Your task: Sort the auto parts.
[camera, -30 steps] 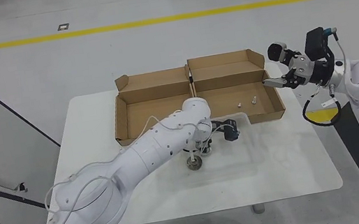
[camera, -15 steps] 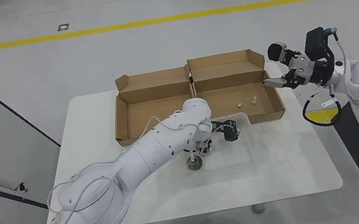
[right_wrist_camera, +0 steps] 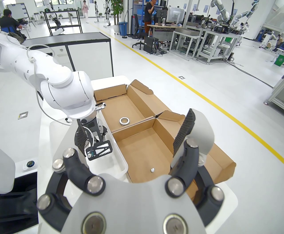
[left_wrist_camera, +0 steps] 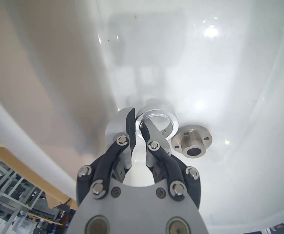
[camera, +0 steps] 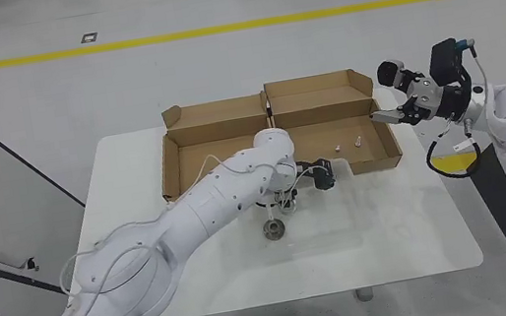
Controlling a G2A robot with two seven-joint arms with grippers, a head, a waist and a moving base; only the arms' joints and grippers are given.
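My left gripper (left_wrist_camera: 137,126) is shut on a silver metal ring (left_wrist_camera: 158,119), one finger inside it and one outside. Just beside it a flanged metal hub (left_wrist_camera: 192,144) stands in a pale plastic bin. From above, the left gripper (camera: 280,201) hangs in front of the two open cardboard boxes, with the hub (camera: 272,229) a little nearer the table's front. My right gripper (camera: 396,113) is open and holds nothing, beside the right box's (camera: 390,141) outer wall. Its fingers (right_wrist_camera: 188,130) frame that box (right_wrist_camera: 142,150).
The left box (camera: 168,166) holds a ring (right_wrist_camera: 124,120). Small metal parts (camera: 338,145) lie in the right box, one of them (right_wrist_camera: 152,170) near its front wall. A pale plastic bin lies in front of the boxes, and the white table's right edge is close to the right arm.
My left gripper has shut on the ring and moved up a little. The hub has stayed where it was, and the right arm has not moved.
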